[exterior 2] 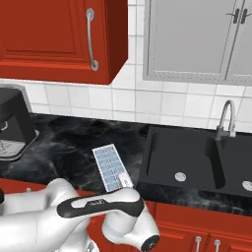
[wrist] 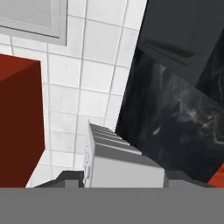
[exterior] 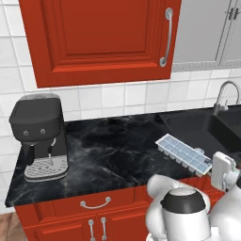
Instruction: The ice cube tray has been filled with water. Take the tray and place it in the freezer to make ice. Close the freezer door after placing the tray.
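1. Tray: the ice cube tray (exterior: 185, 154) is near the front edge of the black counter (exterior: 108, 155), beside the sink (exterior 2: 187, 157).
2. The gripper (wrist: 124, 177) is clamped on the tray's near end.
3. A coffee machine (exterior: 38, 136) stands well apart.

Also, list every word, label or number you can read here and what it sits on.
None readable.
A faint pale marking on the arm's dark band: too small and blurred to read.
The coffee machine, ice cube tray and cabinets carry no text.
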